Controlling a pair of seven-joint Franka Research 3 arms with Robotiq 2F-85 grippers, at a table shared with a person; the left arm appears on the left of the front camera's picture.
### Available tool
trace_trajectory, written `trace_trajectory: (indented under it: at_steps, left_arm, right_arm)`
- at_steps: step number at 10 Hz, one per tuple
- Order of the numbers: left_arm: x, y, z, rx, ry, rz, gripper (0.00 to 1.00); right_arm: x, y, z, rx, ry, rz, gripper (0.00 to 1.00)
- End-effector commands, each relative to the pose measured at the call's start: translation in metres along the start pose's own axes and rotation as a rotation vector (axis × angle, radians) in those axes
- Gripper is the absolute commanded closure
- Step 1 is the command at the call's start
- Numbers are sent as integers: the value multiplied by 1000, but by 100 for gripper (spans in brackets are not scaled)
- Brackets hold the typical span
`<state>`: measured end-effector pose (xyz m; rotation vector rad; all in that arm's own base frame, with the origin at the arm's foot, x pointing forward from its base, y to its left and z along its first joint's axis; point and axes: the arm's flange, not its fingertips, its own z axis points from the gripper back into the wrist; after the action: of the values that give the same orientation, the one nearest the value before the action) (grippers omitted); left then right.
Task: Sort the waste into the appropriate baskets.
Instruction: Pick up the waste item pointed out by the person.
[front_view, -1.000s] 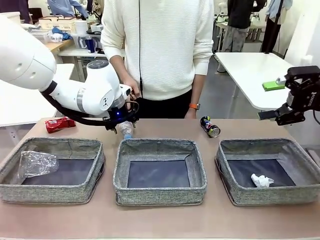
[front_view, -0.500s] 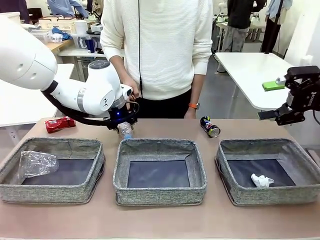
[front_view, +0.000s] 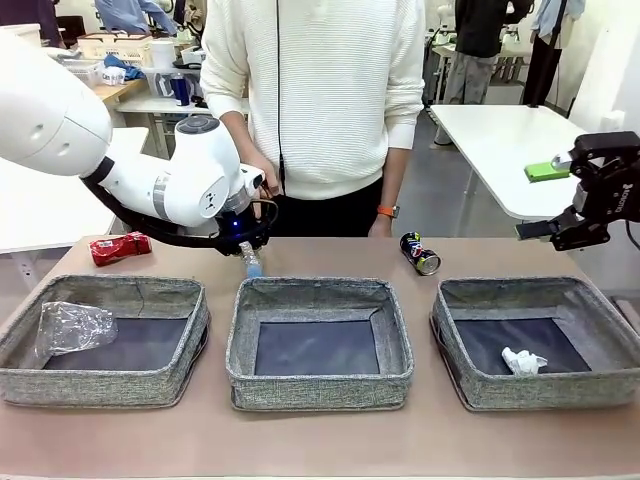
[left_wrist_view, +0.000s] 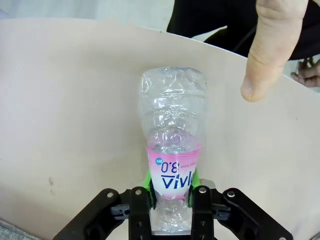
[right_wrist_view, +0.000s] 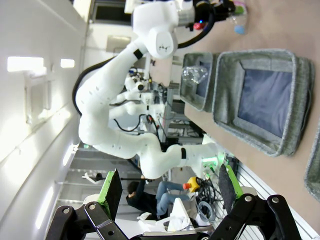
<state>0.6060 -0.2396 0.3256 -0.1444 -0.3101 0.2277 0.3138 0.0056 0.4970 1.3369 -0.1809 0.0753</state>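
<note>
The step in hand is the pick-up of the small clear plastic bottle with the pink label (left_wrist_view: 172, 135). The left gripper (left_wrist_view: 171, 185) has its green pads pressed against the label on both sides, jaws drawn in to a narrow gap, so the grip looks made. The bottle is at the far side of the table (front_view: 330, 440), just beyond the far left corner of the middle basket (front_view: 320, 385), cap end pointing toward that basket. Whether it is clear of the tabletop I cannot tell. A person's hand (left_wrist_view: 274, 45) hangs near the bottle's crumpled base without touching it. The right gripper (front_view: 545, 200) is held high at the far right, above and behind the right basket (front_view: 540, 392), jaws spread wide and empty. The left basket (front_view: 100, 385) holds the clear plastic cup (front_view: 75, 328) and the right basket the small white paper wad (front_view: 523, 361), while the middle one has nothing in it. The next move probably calls for lifting the bottle straight up, away from the hand, then carrying it left and nearer, over the left basket's soft wall, to drop it beside the cup as plastic. The red metal can (front_view: 120, 248) at the far left and the dark printed can (front_view: 420, 253), lying beyond the gap between the middle and right baskets, remain to be sorted.
</note>
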Motion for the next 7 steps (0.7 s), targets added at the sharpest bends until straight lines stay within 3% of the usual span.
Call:
trace_trajectory:
  at_steps: [1, 4, 6, 7]
  left_arm:
    - [-10, 12, 13, 57, 24, 38, 100]
    - [-18, 28, 39, 105, 39, 56, 100]
    - [-30, 48, 96, 49, 2, 27, 100]
    - [-44, 57, 131, 21, 39, -2, 100]
  right_arm:
    - [1, 2, 0, 20, -8, 13, 0]
    - [1, 2, 0, 20, -8, 13, 0]
    - [1, 2, 0, 20, -8, 13, 0]
    - [1, 2, 0, 20, -8, 13, 0]
